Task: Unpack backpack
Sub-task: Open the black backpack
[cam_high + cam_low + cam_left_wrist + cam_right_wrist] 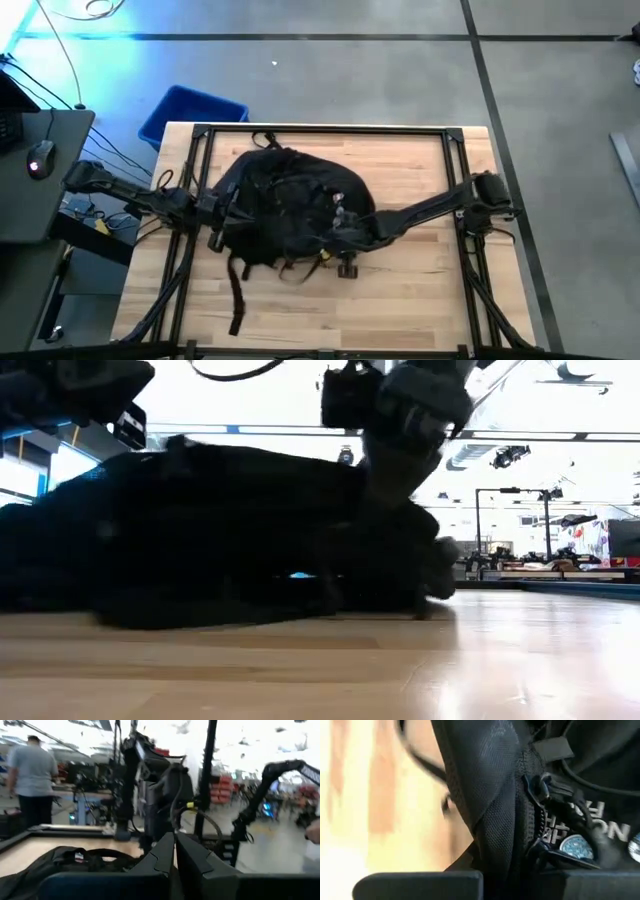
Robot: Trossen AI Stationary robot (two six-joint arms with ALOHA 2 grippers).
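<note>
The black backpack (pixel 285 205) lies flat on the wooden table, one strap (pixel 237 300) trailing toward the near edge. Small colourful pins (pixel 575 845) and a zipper (pixel 535 785) show close up in the right wrist view. My right gripper (pixel 342 238) comes down onto the backpack's right near side and is shut on its fabric. My left gripper (pixel 174 851) is shut with nothing between its fingers. It points about level over the backpack's left side (pixel 225 210), and black fabric (pixel 65 865) lies below it. My right gripper has a raised fold of black mesh fabric (pixel 502 845) beside the zipper between its fingers; the fold hides the fingertips. The gripper slants down from above and from the table's right. The backpack lies on the table. My left gripper: whether it touches the backpack, I cannot tell.
A black frame (pixel 320 130) runs around the tabletop. A blue bin (pixel 192 112) stands on the floor past the far left corner, and a desk with a mouse (pixel 40 160) is at the left. Bare wood (pixel 400 300) lies near and to the right. A person (pixel 32 775) stands beyond the table.
</note>
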